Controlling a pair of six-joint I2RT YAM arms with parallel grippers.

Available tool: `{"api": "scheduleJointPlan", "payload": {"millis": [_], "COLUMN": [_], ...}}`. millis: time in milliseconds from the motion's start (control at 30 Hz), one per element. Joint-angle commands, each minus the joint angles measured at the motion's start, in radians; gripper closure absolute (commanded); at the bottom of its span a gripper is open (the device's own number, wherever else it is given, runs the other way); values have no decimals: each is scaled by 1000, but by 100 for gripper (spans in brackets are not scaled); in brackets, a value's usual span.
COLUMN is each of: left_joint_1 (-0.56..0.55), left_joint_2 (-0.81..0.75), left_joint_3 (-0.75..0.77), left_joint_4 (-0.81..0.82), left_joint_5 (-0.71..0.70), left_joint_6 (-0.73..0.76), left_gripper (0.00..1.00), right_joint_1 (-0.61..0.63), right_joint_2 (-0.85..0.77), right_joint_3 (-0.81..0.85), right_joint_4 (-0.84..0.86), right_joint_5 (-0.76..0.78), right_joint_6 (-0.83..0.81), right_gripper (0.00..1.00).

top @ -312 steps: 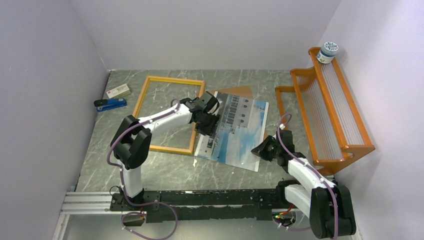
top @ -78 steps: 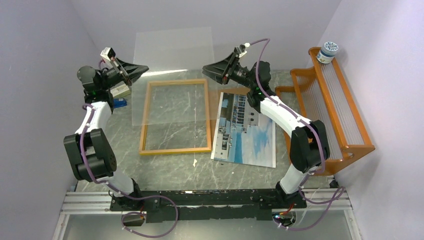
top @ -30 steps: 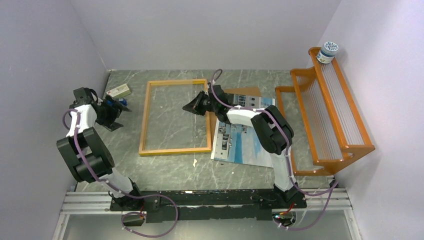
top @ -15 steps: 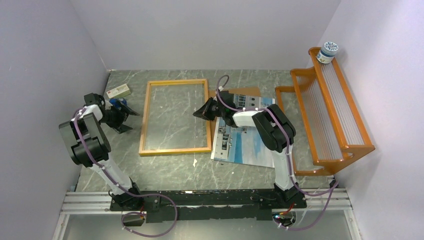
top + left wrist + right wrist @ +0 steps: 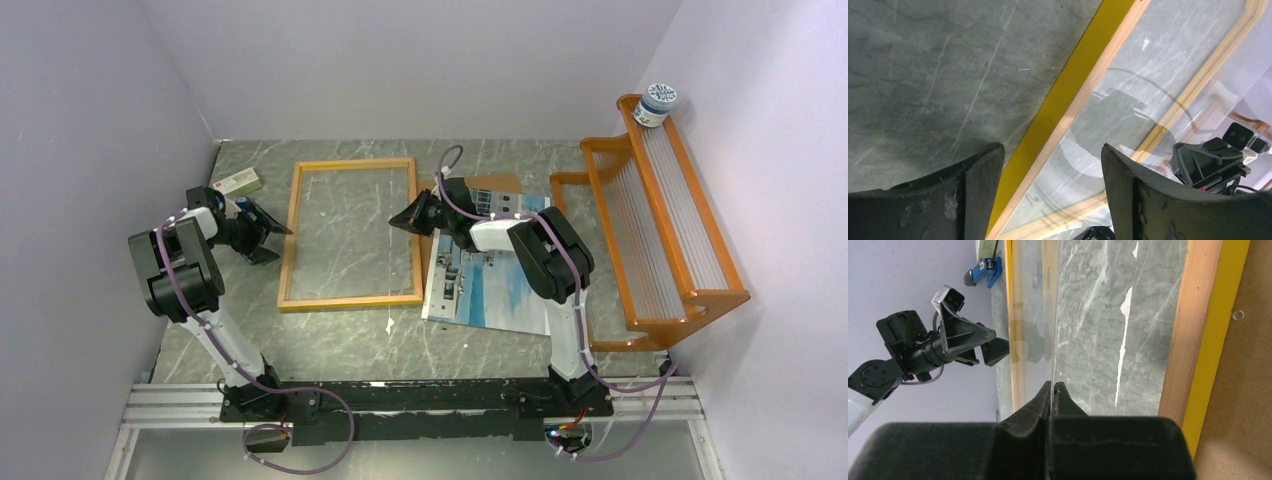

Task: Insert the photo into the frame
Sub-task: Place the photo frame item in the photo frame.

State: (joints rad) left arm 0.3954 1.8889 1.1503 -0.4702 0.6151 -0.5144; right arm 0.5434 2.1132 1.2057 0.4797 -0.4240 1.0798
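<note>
A grey-green marbled tabletop [image 5: 330, 340] fills the overhead view. At the right edge of the overhead view stands an orange slatted rack [image 5: 660, 220].

The frame [image 5: 350, 301] lies flat at the centre of the overhead view, slightly left. It is a tall rectangle with a thin yellow-orange wooden border, and the marble shows through it. A clear pane [image 5: 1033, 315] lies over it. In the right wrist view the pane mirrors the border and an arm, and its right edge stops short of the frame's right border.

The photo [image 5: 490, 290] lies face up on the tabletop just right of the frame. Its left edge is beside the frame's right border. It shows a white multi-storey building above blue sky with cloud. Its upper part lies over a brown backing panel [image 5: 495, 183], and the right arm crosses that part.

The left gripper [image 5: 1052, 150] sits low at the frame's left border, centre left in the overhead view. Its jaws stand wide apart and hold nothing, with the yellow border showing in the gap between them.

The right gripper [image 5: 1053, 385] is inside the frame's upper right. Its jaws are pressed together, and the pane's thin edge runs straight into their tips.

A small box [image 5: 236, 182] lies at upper left. A blue stapler [image 5: 982, 271] lies beside the box. A jar [image 5: 656, 103] stands on top of the rack.
</note>
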Motion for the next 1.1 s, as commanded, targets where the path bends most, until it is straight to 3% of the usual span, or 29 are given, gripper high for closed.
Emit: {"api": "scheduleJointPlan", "payload": {"millis": [0, 300, 800, 967, 1067], "left_joint_1": [-14, -21, -54, -58, -57], "left_joint_2": [33, 51, 101, 105, 110], "left_joint_3": [14, 22, 45, 44, 46], "left_joint_4": [9, 4, -47, -47, -48], "left_joint_5": [0, 9, -3, -11, -15], "left_joint_6": [36, 40, 54, 50, 47], "left_gripper": [24, 32, 33, 33, 33], "right_joint_1": [1, 4, -13, -8, -8], "right_joint_2": [-7, -7, 47, 67, 75], "right_joint_3": [50, 67, 140, 157, 167], "right_joint_4": [78, 71, -2, -6, -18], "right_joint_5": [-33, -49, -74, -113, -138], "right_joint_6": [-59, -121, -171, -120, -93], "right_gripper": [100, 100, 100, 92, 81]}}
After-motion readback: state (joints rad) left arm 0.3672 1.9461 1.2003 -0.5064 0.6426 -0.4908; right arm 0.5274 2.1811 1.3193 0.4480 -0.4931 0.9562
